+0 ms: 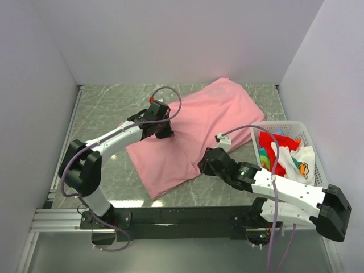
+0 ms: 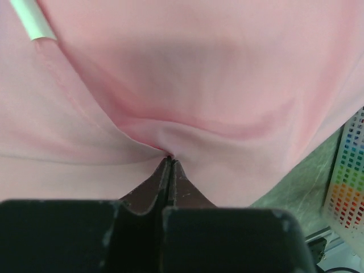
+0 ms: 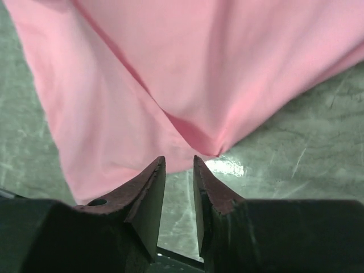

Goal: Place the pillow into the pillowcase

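The pink pillowcase (image 1: 196,128) lies bulging across the middle of the green table. The cream pillow does not show in any view. My left gripper (image 1: 165,135) is well in from the pillowcase's left edge, shut on a pinch of the pink fabric (image 2: 170,133), which puckers at the fingertips. My right gripper (image 1: 203,165) is open and empty, at the pillowcase's near right edge; in the right wrist view its fingertips (image 3: 156,170) reach just over the pink hem (image 3: 193,133).
A white lattice basket (image 1: 307,138) stands at the right, holding a red cloth (image 1: 272,149) and a white cloth with colourful print (image 1: 298,162). White walls close off the back and sides. A metal rail (image 1: 57,219) runs along the near edge.
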Robot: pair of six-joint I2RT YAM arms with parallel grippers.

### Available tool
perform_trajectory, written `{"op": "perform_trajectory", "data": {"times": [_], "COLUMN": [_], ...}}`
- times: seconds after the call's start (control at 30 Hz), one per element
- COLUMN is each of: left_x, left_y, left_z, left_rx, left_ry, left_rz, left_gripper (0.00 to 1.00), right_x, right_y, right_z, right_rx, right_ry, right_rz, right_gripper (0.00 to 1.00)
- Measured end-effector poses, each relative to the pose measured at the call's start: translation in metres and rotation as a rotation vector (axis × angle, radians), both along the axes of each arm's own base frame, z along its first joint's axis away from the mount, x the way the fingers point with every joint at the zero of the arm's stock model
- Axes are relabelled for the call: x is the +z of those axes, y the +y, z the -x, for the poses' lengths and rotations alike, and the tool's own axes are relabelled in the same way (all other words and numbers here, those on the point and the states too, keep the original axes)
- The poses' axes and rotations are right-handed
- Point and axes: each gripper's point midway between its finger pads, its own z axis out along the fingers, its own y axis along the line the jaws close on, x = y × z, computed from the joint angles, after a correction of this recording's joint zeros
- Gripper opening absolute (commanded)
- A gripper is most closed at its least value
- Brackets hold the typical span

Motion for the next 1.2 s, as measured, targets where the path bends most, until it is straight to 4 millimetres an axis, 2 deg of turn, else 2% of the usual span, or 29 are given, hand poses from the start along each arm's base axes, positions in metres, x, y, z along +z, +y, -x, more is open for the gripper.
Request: {"op": "perform_trajectory", "data": {"times": [0.1,0.17,0.23,0.3,0.4,0.43,0.5,0.53,0.6,0.63,0.67,0.73,0.77,1.03,1.1,1.2], "left_x": [-0.012,-0.027,-0.038,-0.04,-0.035,-0.032,-0.027,-0.022,-0.011,-0.005,0.003,0.019,0.029,0.107,0.12,0.127], "left_y": [-0.007,-0.011,-0.012,-0.012,-0.01,-0.009,-0.004,-0.001,0.003,0.006,0.01,0.017,0.022,0.054,0.059,0.066], "left_z": [-0.004,-0.004,-0.003,-0.002,-0.003,-0.003,-0.001,-0.001,0.0,0.0,0.0,0.002,0.003,0.01,0.012,0.021], "left_rx": [-0.012,-0.024,-0.027,-0.027,-0.027,-0.026,-0.028,-0.029,-0.029,-0.027,-0.022,-0.02,-0.016,0.013,0.017,0.024], "left_ry": [0.02,0.051,0.076,0.082,0.072,0.069,0.064,0.059,0.042,0.033,0.022,-0.004,-0.021,-0.195,-0.23,-0.26], "left_rz": [0.004,0.0,-0.007,-0.008,-0.004,-0.004,-0.014,-0.017,-0.016,-0.013,-0.008,-0.002,0.003,0.031,0.032,0.041], "left_gripper": [0.02,0.03,0.11,0.16,0.34,0.51,0.66,0.73,0.79,0.87,0.9,0.99,0.99,0.99,0.99,0.99], "right_x": [0.016,0.018,0.015,0.013,0.012,0.014,0.019,0.024,0.032,0.036,0.04,0.048,0.054,0.102,0.111,0.119], "right_y": [0.001,0.0,-0.002,-0.004,-0.006,-0.006,-0.004,-0.003,-0.001,0.0,0.001,0.002,0.003,0.008,0.007,0.008], "right_z": [-0.004,-0.005,-0.004,-0.002,-0.001,-0.001,-0.003,-0.004,-0.005,-0.006,-0.007,-0.009,-0.011,-0.024,-0.028,-0.032], "right_rx": [-0.001,0.003,0.008,0.013,0.019,0.021,0.025,0.027,0.032,0.036,0.037,0.041,0.044,0.048,0.044,0.048], "right_ry": [-0.036,-0.041,-0.036,-0.032,-0.028,-0.029,-0.037,-0.043,-0.055,-0.061,-0.067,-0.076,-0.086,-0.164,-0.181,-0.193], "right_rz": [-0.012,-0.005,0.009,0.024,0.04,0.044,0.042,0.038,0.032,0.028,0.024,0.021,0.021,-0.018,-0.022,-0.018], "right_gripper": [0.35,0.35,0.35,0.36,0.39,0.4,0.46,0.48,0.61,0.66,0.76,0.9,0.99,1.0,1.0,1.0]}}
